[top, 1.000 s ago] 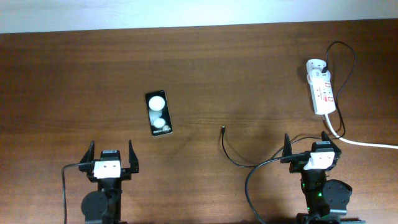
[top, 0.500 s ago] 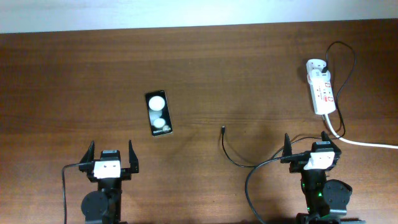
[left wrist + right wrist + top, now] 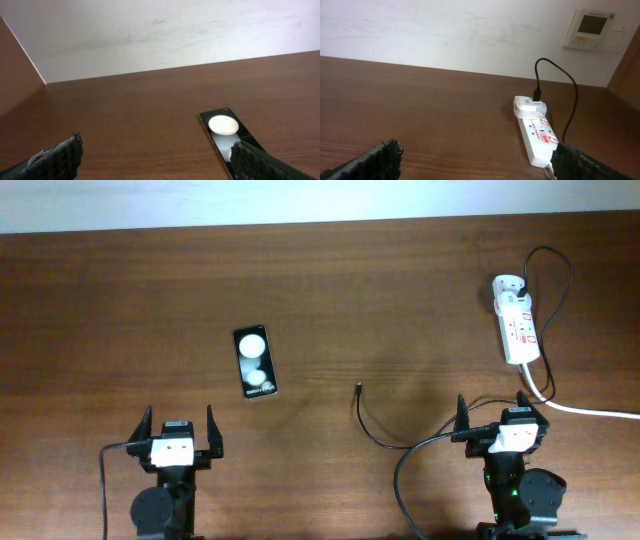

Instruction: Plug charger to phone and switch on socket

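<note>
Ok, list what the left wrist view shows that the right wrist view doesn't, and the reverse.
Left wrist only: the phone, flat by one finger of the open left pincer. Right wrist only: the socket, the charger plugged into its adapter, a wall panel, and the open right pincer. Both: the table and a white wall.

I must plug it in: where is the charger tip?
Overhead, the charger tip lies on the table right of centre, between the phone and the right claw.
</note>
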